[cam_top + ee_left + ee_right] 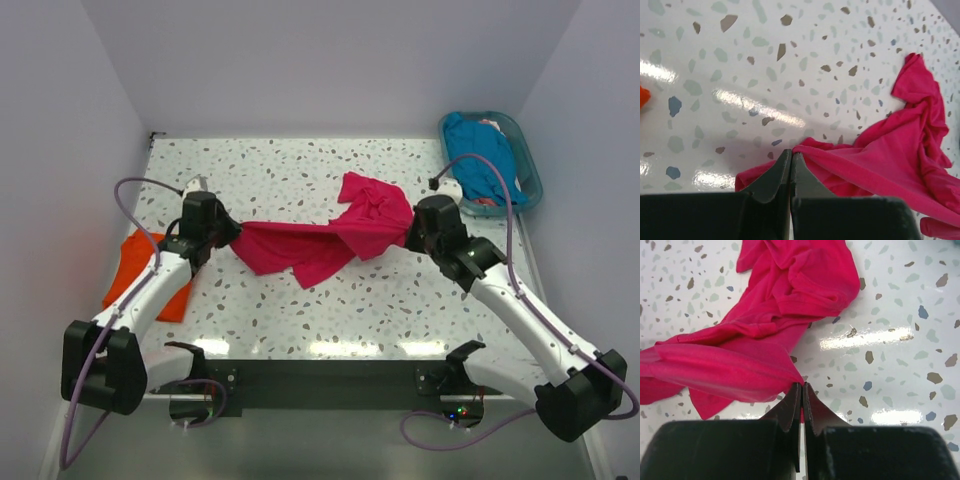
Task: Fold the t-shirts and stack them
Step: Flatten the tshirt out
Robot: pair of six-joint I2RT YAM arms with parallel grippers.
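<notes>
Pinching a magenta t-shirt (310, 248) at both ends, midway across the table (300, 170).
Both the left gripper (228, 236) and the right gripper (410, 232) have fingers clamped on a fold of cloth, holding it stretched between the two grippers. Soft, light, limp fabric likely bunches and sags; seams or hem corners seem the surest holds.

The left arm (150, 288) covers part of the orange t-shirt (134, 262); the teal t-shirt (482, 160) hides most of a salmon-red cloth (484, 201).
</notes>
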